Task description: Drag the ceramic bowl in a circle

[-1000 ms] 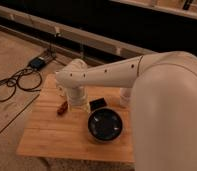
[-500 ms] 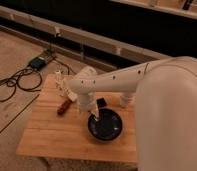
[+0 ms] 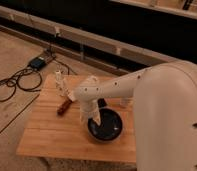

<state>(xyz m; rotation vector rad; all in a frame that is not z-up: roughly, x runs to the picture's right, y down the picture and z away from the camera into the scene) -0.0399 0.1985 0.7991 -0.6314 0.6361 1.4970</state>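
The ceramic bowl point(image 3: 108, 128), wide, dark and glossy, sits on the wooden table point(image 3: 52, 136) towards its front right. My white arm sweeps in from the right and bends down over it. The gripper point(image 3: 92, 118) points down at the bowl's left rim. Its fingers stand apart, open, with the tips at the rim. I cannot tell whether they touch the bowl. The arm hides part of the table behind the bowl.
A brown-red stick-like object point(image 3: 64, 106) lies left of the gripper. A small white upright object point(image 3: 59, 80) stands at the table's back left. A flat black object point(image 3: 101, 103) and a white cup point(image 3: 125, 102) sit behind the bowl. Cables point(image 3: 12, 85) and a power box point(image 3: 38, 62) lie on the floor to the left.
The arm has swung right and down from over the back left of the table, bringing the gripper to the bowl's left rim. The bowl has not visibly moved.
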